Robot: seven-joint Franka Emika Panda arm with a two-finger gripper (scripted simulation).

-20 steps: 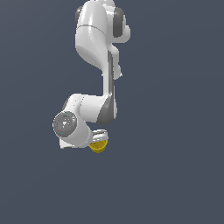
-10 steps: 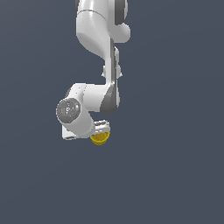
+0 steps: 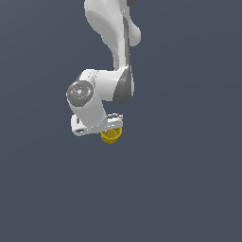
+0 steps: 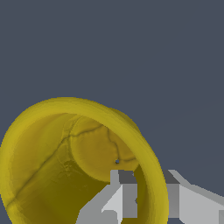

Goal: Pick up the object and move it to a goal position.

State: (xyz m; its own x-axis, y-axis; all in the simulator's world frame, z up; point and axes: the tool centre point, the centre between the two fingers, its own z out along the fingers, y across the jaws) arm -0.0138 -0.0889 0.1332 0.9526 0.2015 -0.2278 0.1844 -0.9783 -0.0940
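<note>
One round, hollow yellow cup [image 4: 74, 166] pinched at its rim by the claw [image 4: 148, 197].

Yellow cup [image 4: 65, 175], grey fingers [image 4: 127, 197]

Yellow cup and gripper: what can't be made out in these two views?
- Exterior view: the upper part of the yellow cup is hidden behind the gripper; the fingers aren't visible.
- Wrist view: the cup's lower rim is cut off by the frame edge.
- No goal marker shows in either view.
</note>
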